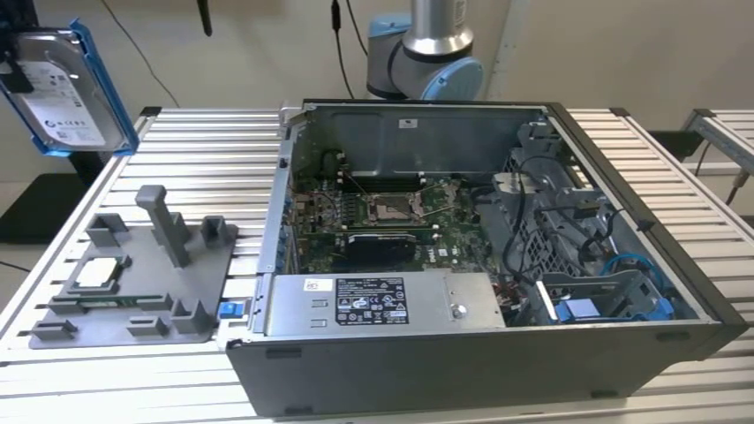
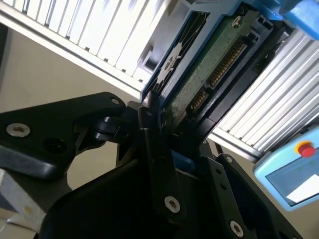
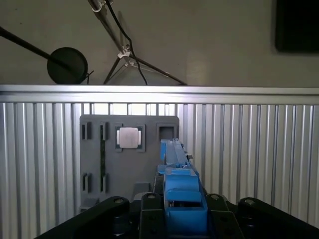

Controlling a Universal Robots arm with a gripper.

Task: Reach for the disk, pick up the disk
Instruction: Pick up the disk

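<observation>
The tool (image 2: 177, 142) is clamped on the disk (image 2: 209, 69). In the second wrist view its black fingers (image 2: 152, 144) press on the two faces at one end of the drive, with the green circuit board and a row of connector contacts facing the camera and the blue frame running along the edge. In the first wrist view the disk (image 3: 179, 186) shows edge-on between the tool's black links, held in the air above the grey fixture plate (image 3: 99, 169) and clear of it. In the exterior view the disk (image 1: 69, 88) hangs high, above and toward the exterior view's left of the plate (image 1: 177, 291), label outward and nearly upright, touching nothing below it. A small square white-silver chip (image 3: 128, 137) lies in a pocket of the plate. The plate rests on the slatted aluminium surface (image 1: 200, 150). Just beside the plate, toward the exterior view's right, lies an open computer case (image 1: 471, 371) with its boards and cables exposed. The arm's base (image 1: 418, 53) stands well apart from the plate, past the case.
</observation>
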